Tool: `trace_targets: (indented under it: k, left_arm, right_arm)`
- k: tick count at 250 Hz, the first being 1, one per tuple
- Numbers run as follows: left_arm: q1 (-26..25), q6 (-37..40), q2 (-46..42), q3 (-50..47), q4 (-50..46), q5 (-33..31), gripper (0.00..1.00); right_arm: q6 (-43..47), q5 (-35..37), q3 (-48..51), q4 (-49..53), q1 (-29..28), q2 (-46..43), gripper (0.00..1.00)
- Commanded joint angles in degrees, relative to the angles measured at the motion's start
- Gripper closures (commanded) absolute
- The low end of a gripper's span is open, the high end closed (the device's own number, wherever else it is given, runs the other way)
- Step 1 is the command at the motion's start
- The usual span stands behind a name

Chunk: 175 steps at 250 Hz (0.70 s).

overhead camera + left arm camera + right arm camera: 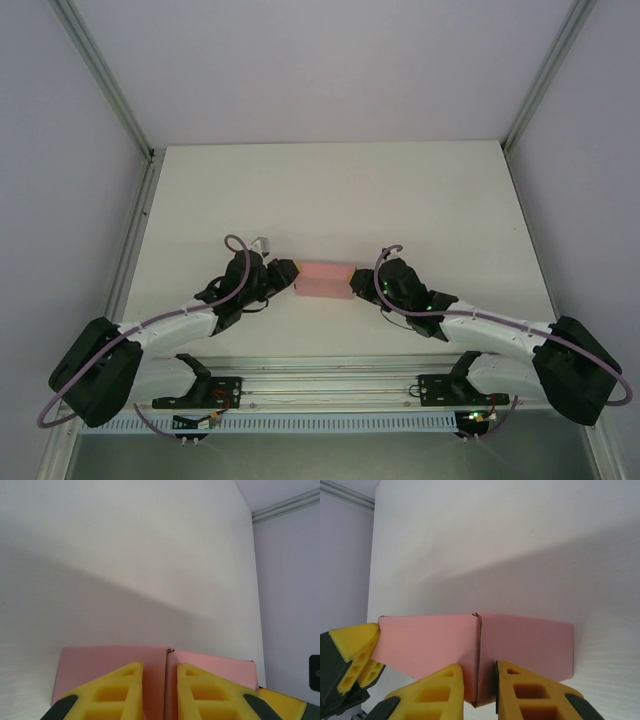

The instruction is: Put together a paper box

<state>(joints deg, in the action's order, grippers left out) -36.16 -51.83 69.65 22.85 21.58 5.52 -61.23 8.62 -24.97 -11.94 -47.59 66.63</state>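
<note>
Both paper box (324, 279) ends blocked: left gripper (292, 277), right gripper (355, 283); table (330, 190) beyond free.

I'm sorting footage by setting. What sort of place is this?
Probably a lab robot cell: bare white table, aluminium frame posts around it, plain walls, one pink paper box being worked.

Qty: 1 paper box (323, 279), 1 table (330, 190). Grippers, 2 pcs: left gripper (290, 276), right gripper (357, 284). Arms, 2 pcs: left arm (175, 322), right arm (490, 325).

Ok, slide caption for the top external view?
Left end effector and right end effector pinch opposite ends of the pink paper box.
</note>
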Motion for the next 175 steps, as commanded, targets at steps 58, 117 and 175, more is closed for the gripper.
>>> trace_targets:
  k: [58,117,175]
  left_arm:
    - [-6.6,14.8,9.6,-8.3,-0.5,-7.1,1.00]
    - [-7.6,17.9,14.6,-9.1,5.9,-6.2,1.00]
    - [-8.0,19.5,13.1,-7.1,5.6,-4.2,1.00]
  right_arm:
    - [-3.1,-3.5,6.0,11.7,0.6,4.2,0.94]
    - [-2.8,-3.6,5.8,11.5,1.1,4.1,0.95]
    - [1.2,-2.3,2.5,15.7,2.6,0.2,0.93]
